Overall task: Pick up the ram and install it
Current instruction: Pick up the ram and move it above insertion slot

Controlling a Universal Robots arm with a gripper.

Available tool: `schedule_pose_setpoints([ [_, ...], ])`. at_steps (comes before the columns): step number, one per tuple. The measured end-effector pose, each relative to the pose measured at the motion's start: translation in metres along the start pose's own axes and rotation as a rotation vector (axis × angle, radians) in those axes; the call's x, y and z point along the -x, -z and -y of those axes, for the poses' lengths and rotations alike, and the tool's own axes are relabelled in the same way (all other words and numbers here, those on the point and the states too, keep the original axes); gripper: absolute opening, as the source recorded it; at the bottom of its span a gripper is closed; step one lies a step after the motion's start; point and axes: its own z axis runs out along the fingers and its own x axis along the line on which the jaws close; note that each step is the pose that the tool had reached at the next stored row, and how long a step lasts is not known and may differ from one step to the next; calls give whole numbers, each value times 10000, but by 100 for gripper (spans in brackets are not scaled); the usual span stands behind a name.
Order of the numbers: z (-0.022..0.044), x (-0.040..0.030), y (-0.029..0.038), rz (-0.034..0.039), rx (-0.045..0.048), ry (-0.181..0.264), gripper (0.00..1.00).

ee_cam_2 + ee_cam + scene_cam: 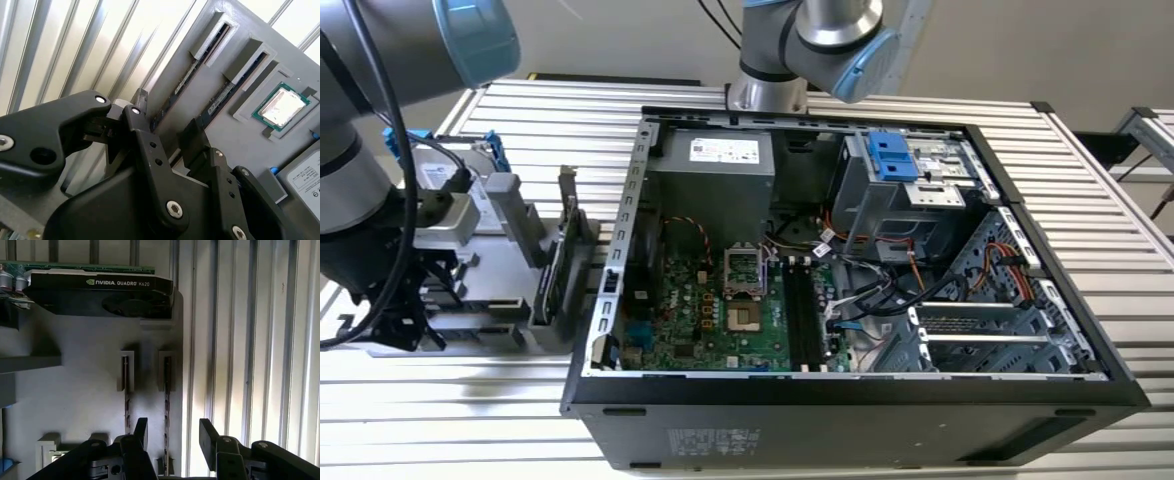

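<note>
Ram (167, 400), on edge in the gray holder (85, 390), is lined up between the gripper's (174, 436) parted jaws, long axis parallel to their faces.

Print, first wrist view: white maker's lettering with a small logo on the black shroud of the graphics card (100, 295) | exterior view: white label on the power supply (724, 150), too small to read | grey label on the computer case (716, 440) outer wall, unreadable | second wrist view: pale label on the hard drive (306, 179), unreadable
</note>
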Motion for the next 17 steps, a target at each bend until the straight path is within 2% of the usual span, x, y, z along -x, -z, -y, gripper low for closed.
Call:
schedule_pose_setpoints([
  [17,1,-2,-47,-1,0,0,100],
])
